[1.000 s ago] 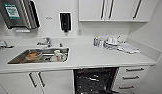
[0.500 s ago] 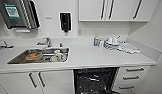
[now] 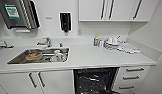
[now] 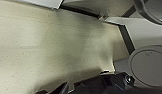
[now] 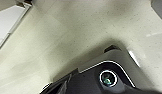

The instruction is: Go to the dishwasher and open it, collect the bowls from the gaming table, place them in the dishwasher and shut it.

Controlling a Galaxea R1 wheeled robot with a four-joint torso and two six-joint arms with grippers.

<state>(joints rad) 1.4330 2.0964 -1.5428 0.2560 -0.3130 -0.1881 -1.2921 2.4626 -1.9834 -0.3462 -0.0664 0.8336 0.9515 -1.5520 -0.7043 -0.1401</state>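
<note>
Already open under the white counter (image 3: 97, 58), the dishwasher (image 3: 94, 80) shows its dark racks just as a second ago, so nothing has moved; I cannot tell either gripper's jaw state.

Dishwasher opening unobstructed from the front; tabletop crowded at its far right and in the sink.

The dishwasher (image 3: 94, 80) stands open under the tabletop (image 3: 97, 58), dark cavity with wire racks exposed, hemmed by drawers (image 3: 130, 77) on the right and cupboard doors (image 3: 37, 80) on the left. The sink (image 3: 40, 55) at left holds dishes. Stacked white dishes (image 3: 111, 43) and bottles (image 3: 97, 41) occupy the far right. The middle stretch of tabletop lies bare.
</note>
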